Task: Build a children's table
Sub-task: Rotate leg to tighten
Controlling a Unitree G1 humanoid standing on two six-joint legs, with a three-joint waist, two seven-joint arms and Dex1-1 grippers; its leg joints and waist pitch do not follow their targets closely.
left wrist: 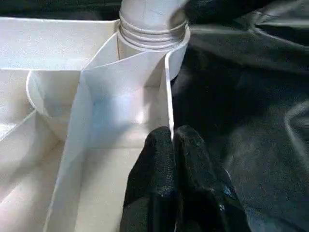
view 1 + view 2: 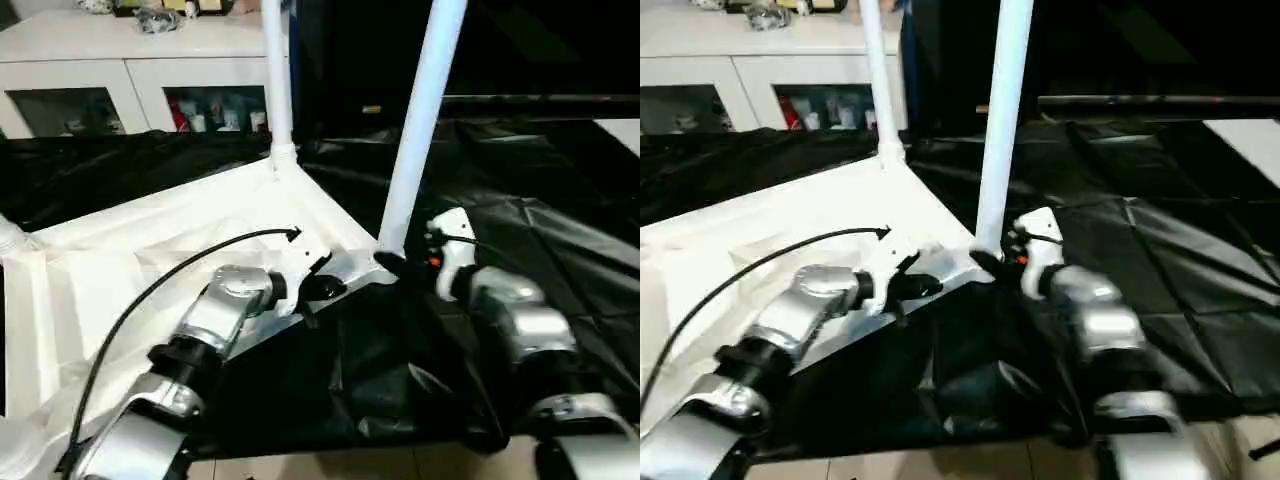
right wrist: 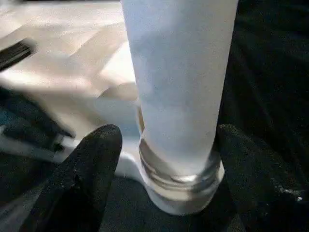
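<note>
The children's table (image 2: 150, 260) is laid upside down on a black sheet (image 2: 560, 220), ribbed underside up, with white legs standing upright at its corners. The left tool (image 1: 173, 145) is pinched narrow on the thin rim wall of the tabletop, near the corner socket. The right tool (image 3: 166, 159) is spread wide around the base of the near leg (image 2: 415, 130), one finger (image 3: 91, 164) seen on either side of its threaded collar. A white cabinet (image 2: 130, 70) is seen behind.
</note>
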